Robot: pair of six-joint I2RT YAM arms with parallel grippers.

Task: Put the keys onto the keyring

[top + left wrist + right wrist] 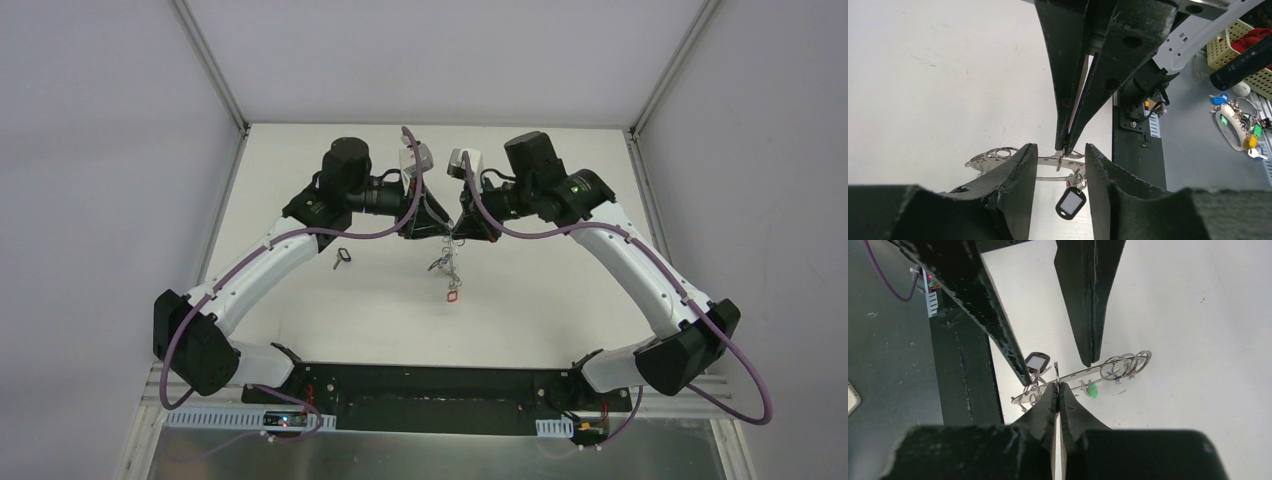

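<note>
Both grippers meet nose to nose over the middle of the table, well away from the side rails and the back edge. There's open white surface to either side of them. The only other thing out there is a loose key, lying near the left forearm, well apart from the action.

Arms are mirrored: elbows flared out wide near the front corners, forearms angling inward and away from the bases, wrists turned in toward each other.

Right gripper is clamped tight, pinching the wire of the keyring. The ring sits edge-on between the two grippers, with a red tag dangling below it. A black tag, a green tag and a bunch of small rings are strung on it too.

Left gripper has its jaws parted, one finger on each side of the right one's tip. The ring's wire runs across the gap. Can't tell if either finger touches it.
</note>
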